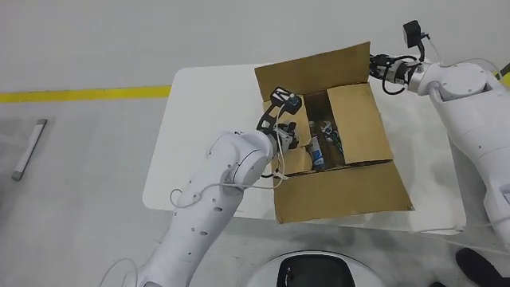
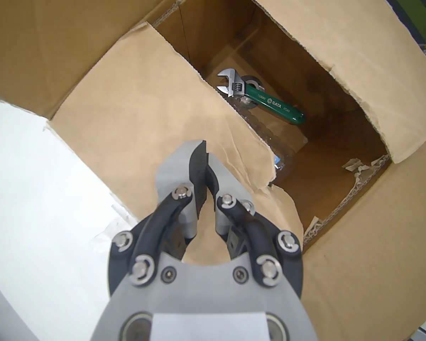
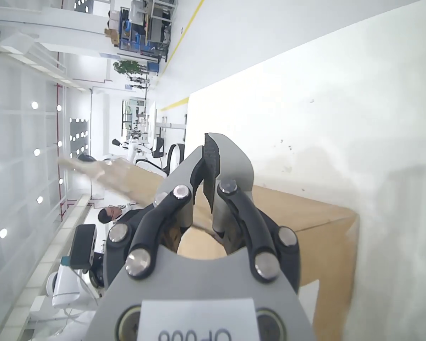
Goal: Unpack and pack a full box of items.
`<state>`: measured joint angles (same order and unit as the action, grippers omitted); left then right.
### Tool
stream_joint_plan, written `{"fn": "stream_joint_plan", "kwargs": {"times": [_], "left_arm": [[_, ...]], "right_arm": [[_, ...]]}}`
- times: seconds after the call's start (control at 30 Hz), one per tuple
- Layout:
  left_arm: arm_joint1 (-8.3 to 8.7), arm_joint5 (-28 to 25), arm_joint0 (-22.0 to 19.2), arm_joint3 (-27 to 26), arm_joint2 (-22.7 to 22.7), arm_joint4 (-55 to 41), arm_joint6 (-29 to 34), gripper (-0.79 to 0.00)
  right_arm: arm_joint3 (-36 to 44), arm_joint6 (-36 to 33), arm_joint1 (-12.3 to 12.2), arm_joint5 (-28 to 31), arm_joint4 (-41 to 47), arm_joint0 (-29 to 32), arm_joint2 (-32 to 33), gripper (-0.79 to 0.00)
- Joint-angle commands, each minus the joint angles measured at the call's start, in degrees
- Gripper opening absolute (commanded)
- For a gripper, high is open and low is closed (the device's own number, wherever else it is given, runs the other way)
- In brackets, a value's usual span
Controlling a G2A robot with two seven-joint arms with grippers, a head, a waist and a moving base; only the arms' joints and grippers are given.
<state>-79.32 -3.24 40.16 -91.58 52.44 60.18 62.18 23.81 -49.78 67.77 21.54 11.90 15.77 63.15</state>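
With left gripper [image 2: 203,154] clenched empty, hovers above the torn side flap [image 2: 145,108], likely working on that flap, with the wrench [image 2: 261,99] and bottle [image 2: 266,136] lying at the bottom of the box [image 1: 343,195] on the table [image 1: 207,127], right gripper [image 3: 207,157] closed at the corner of the far flap [image 1: 315,70], apparently to hold it back.

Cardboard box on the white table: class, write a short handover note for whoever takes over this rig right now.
Left gripper: shut, empty, above the brown cardboard box's torn inner flap.
Right gripper: shut at the far flap's corner; whether it pinches the flap is unclear.
Things: the box stands open on the white table; a green-handled adjustable wrench and a clear plastic bottle lie inside.
Done: outer flaps opened.
Left: lift the items out, then repack.
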Motion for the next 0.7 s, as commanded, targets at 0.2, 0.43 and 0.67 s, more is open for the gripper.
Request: {"fn": "stream_joint_plan", "kwargs": {"times": [0.2, 0.43, 0.67], "left_arm": [[0.06, 1.2, 0.0, -0.5, 1.6, 0.5, 0.2, -0.249], [1.17, 0.5, 2.9, -6.2, 6.3, 0.6, 3.4, 0.000], [2.98, -2.3, 8.7, -15.8, 13.5, 1.9, 6.6, 0.000]], "right_arm": [[-1.5, -5.3, -0.4, 4.5, 2.5, -0.5, 1.5, -0.785], [1.1, -8.5, -1.4, 7.2, 2.2, 0.1, 2.5, -0.785], [7.3, -10.5, -2.7, 10.0, -2.0, 1.9, 2.4, -0.785]]}}
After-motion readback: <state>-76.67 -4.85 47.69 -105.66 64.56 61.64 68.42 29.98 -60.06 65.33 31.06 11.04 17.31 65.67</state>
